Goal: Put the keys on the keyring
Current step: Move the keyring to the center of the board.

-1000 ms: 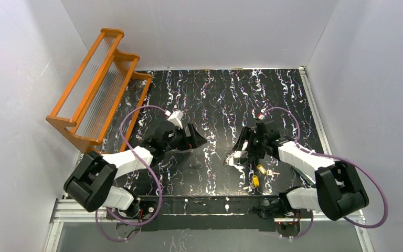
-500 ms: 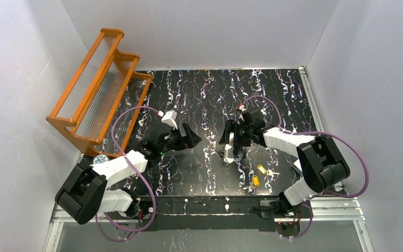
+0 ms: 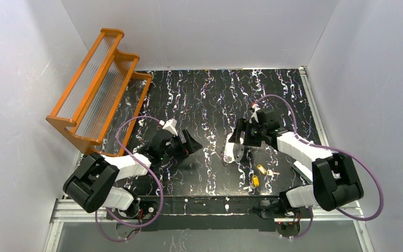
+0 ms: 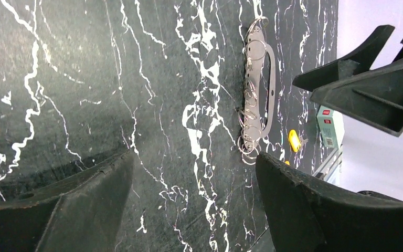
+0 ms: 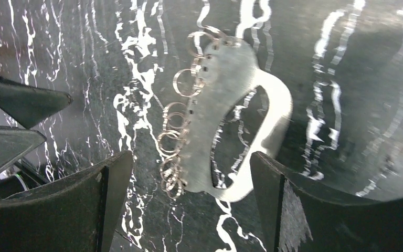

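Note:
The keyring (image 3: pixel 232 154) is a flat whitish-grey oval loop with several small wire rings along one edge, lying on the black marbled table (image 3: pixel 204 100). In the right wrist view the keyring (image 5: pixel 225 89) lies just ahead of my open right gripper (image 5: pixel 189 157), with nothing between the fingers. From above, the right gripper (image 3: pixel 237 139) hangs over its far end. Two keys with yellow heads (image 3: pixel 261 169) (image 3: pixel 255 180) lie near the front edge. My left gripper (image 3: pixel 190 145) is open and empty, left of the ring. The left wrist view shows the keyring (image 4: pixel 256 125) and one key (image 4: pixel 294 140).
An orange slatted rack (image 3: pixel 99 86) stands at the table's far left. White walls close in the left, back and right sides. The right gripper (image 4: pixel 367 79) shows at the right of the left wrist view, close to the keyring.
The right arm swung left and then partly back, and its gripper has risen a little over the keyring. The left gripper shifted slightly nearer. The keyring has shifted slightly; the keys lie where they were.

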Motion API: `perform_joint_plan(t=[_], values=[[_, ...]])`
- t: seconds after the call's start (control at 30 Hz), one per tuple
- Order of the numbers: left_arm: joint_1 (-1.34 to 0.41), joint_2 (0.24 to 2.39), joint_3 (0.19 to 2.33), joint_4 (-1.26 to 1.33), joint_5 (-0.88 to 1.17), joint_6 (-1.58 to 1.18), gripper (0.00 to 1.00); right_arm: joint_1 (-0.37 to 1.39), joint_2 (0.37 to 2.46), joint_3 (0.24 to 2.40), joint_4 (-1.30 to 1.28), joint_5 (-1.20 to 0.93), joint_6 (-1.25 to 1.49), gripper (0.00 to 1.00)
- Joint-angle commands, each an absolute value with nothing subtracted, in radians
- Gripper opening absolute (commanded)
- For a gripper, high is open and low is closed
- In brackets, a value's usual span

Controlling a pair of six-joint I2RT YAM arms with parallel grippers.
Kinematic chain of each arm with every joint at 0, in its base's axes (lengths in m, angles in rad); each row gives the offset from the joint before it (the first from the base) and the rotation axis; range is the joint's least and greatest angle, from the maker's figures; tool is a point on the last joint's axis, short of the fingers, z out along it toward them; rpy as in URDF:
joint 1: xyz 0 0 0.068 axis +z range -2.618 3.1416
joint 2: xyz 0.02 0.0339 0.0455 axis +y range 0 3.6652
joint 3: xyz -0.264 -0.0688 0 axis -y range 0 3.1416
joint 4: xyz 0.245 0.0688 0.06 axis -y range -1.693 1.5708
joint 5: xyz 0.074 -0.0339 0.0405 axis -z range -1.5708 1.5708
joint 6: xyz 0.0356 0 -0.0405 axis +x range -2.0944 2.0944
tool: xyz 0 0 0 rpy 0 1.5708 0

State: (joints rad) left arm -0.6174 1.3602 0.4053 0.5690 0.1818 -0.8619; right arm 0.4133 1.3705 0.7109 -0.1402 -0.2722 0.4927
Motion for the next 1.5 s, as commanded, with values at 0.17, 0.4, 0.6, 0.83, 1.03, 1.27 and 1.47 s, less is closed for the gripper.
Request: perform_joint_plan(t=[0.17,0.4,0.6,0.83,1.03,1.27,1.47], values=[[-0.620,1.362,0.343,0.695,0.198,-0.957,0.83,0.214,1.338,0.613,-0.203,-0.365,0.460,0.88],[-0.620,1.364,0.343,0.695,0.199,-0.950,0.83,0.213,1.428,0.597,-0.151,-0.475,0.466,0.85],[-0.620,1.365,0.350,0.695,0.194,-0.937,0.82,0.269,1.470,0.570,-0.083,-0.561,0.522,0.82],[-0.620,1.396,0.369,0.681,0.206,-0.913,0.81,0.320,1.466,0.601,-0.092,-0.549,0.527,0.80],[-0.620,1.449,0.404,0.681,0.247,-0.901,0.76,0.325,1.450,0.666,-0.179,-0.454,0.443,0.80],[-0.641,1.520,0.474,0.680,0.277,-0.880,0.72,0.321,1.514,0.780,-0.209,-0.323,0.373,0.81],[-0.661,1.535,0.494,0.680,0.306,-0.862,0.71,0.316,1.668,0.912,-0.183,-0.331,0.388,0.83]])
